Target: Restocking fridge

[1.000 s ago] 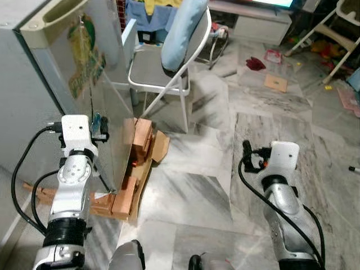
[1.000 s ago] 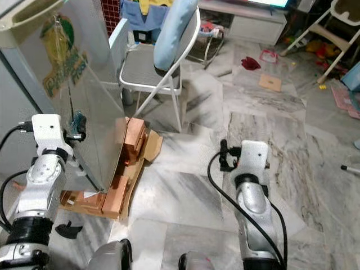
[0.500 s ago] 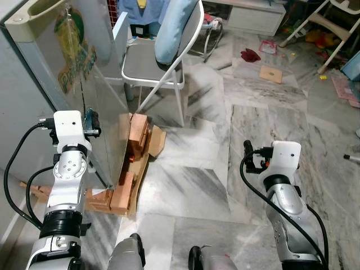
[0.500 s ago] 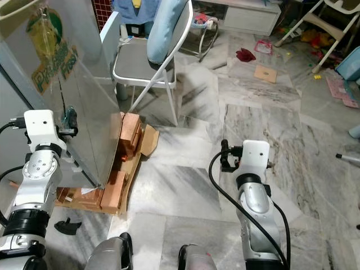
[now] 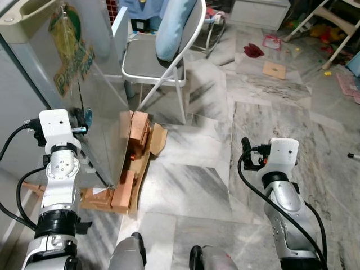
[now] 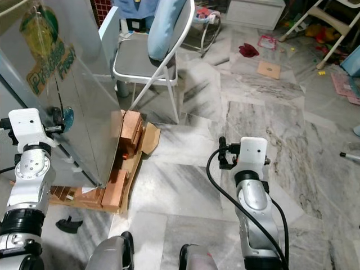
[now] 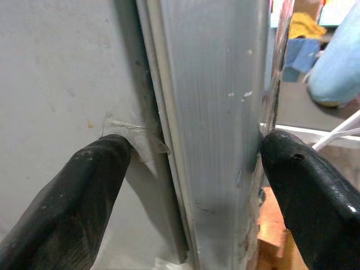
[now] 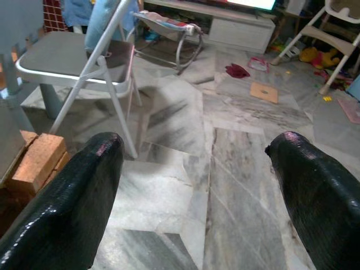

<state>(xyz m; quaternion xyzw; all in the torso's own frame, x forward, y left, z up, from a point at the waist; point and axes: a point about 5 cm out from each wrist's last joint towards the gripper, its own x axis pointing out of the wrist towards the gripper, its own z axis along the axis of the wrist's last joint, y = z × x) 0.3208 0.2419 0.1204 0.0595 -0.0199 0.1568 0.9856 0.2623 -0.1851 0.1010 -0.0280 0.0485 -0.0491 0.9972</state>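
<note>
The fridge (image 5: 22,95) stands at my left, its silver door (image 5: 84,84) carrying a green and yellow sticker. My left gripper (image 7: 188,157) is open at the door's free edge. One finger (image 7: 84,185) lies against the grey fridge side and the other finger (image 7: 306,185) sits on the door's outer face, so the door edge (image 7: 219,129) runs between them. My right gripper (image 8: 194,152) is open and holds nothing, hanging low over the marble floor (image 5: 191,185) at my right.
Wooden blocks and torn cardboard (image 5: 132,163) lie at the foot of the door. A white folding chair (image 5: 152,62) with a blue cushion (image 5: 177,28) stands just beyond. Toys and scraps (image 5: 275,67) litter the far floor.
My left gripper has shifted left, closer in on the door edge and the fridge side. The head view has tilted slightly. The right arm has barely moved.
</note>
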